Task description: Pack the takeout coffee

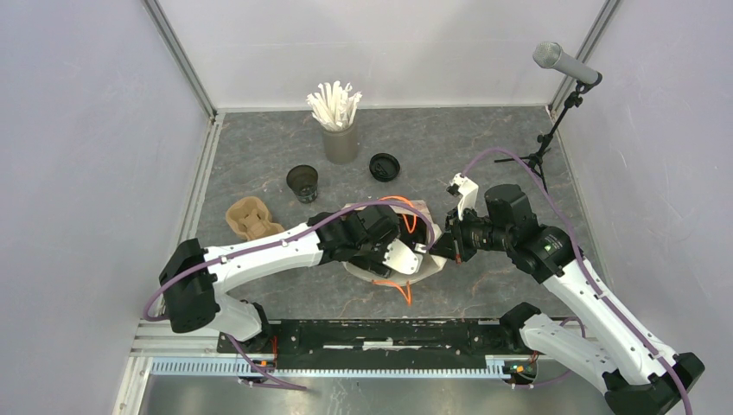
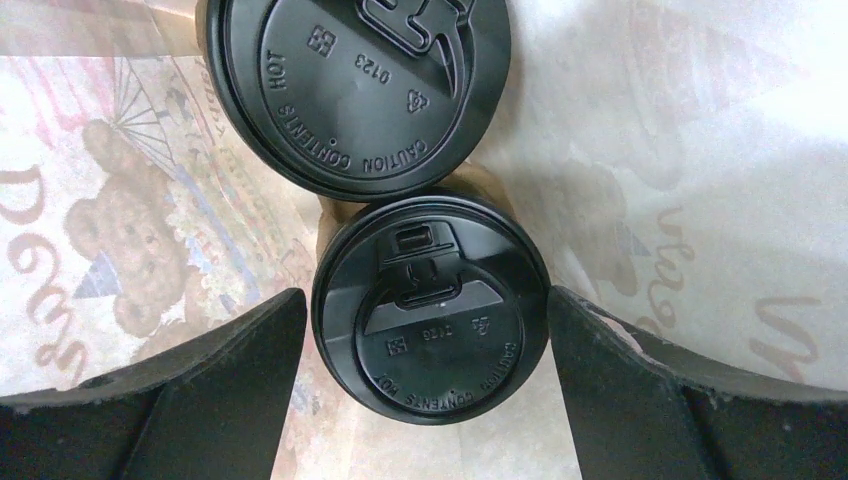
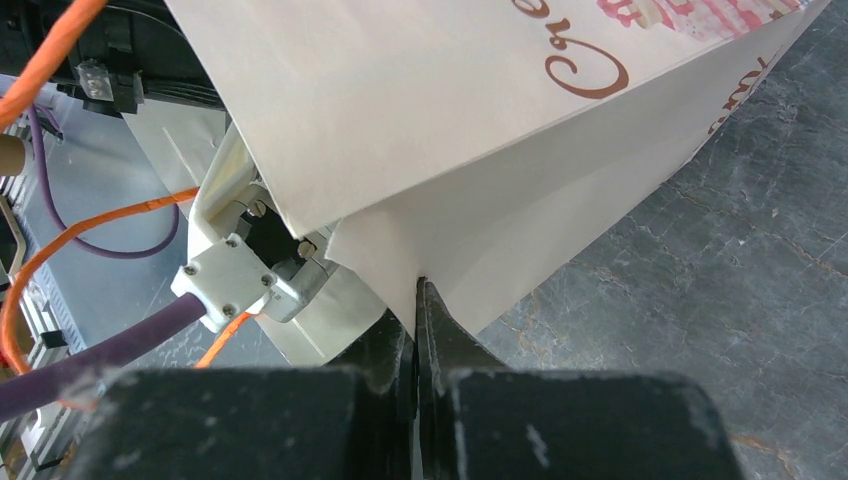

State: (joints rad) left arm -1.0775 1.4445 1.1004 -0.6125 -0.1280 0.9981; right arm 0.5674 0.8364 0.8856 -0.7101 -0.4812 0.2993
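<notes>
Here, left tool (image 2: 428, 298) straddles a lidded cup (image 2: 430, 335).

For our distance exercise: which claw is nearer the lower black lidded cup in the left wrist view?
Left. The left claw flanks that black lidded cup, jaws open, inside the printed white paper bag; the right claw pinches the bag's edge outside.
</notes>
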